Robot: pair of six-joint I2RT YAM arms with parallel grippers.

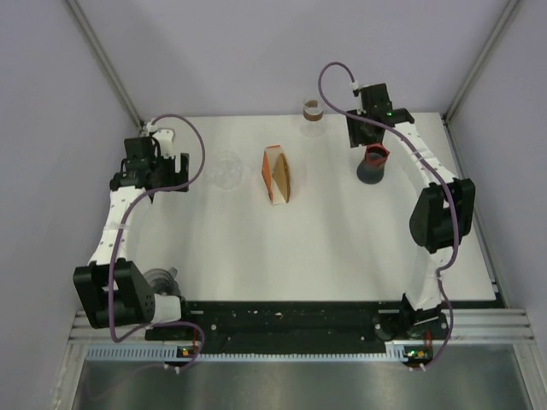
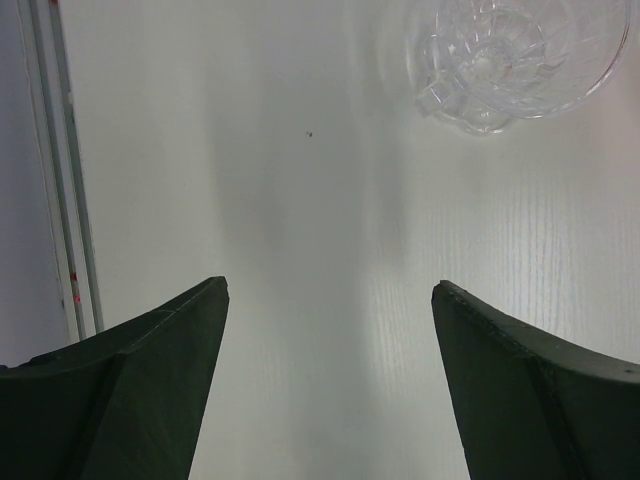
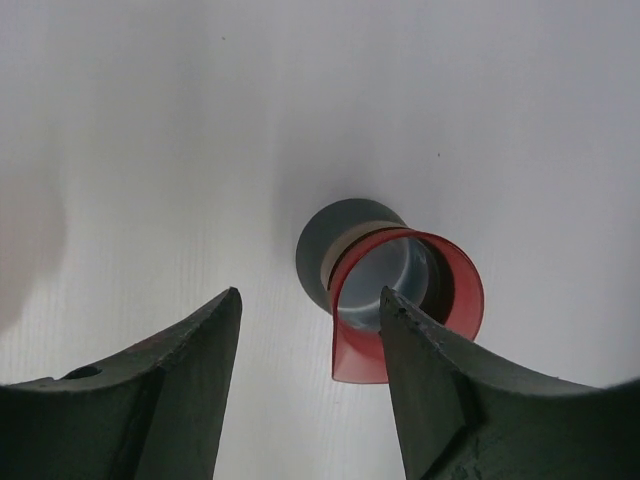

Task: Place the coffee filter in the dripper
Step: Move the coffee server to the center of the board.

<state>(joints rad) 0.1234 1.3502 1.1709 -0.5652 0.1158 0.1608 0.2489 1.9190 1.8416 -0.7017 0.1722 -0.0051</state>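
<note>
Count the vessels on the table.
3: clear glass dripper left of centre; brown-collared glass jar at rear; red-and-grey cup by the right tool. Arms may hide others.

From above, the clear dripper (image 1: pixel 226 169) is only a faint ring on the white table (image 1: pixel 342 248), too pale to make out its shape, and the left wrist view cuts its far rim off at the top edge. One finger (image 3: pixel 450 400) of the right gripper (image 3: pixel 310 292) covers the near side of the grey and red cup (image 3: pixel 350 230). The filter stand (image 1: pixel 277 174) is too small to count its papers. A greyish thing (image 1: pixel 161 278) sits half hidden by the left arm, and I can't tell what it is.
</note>
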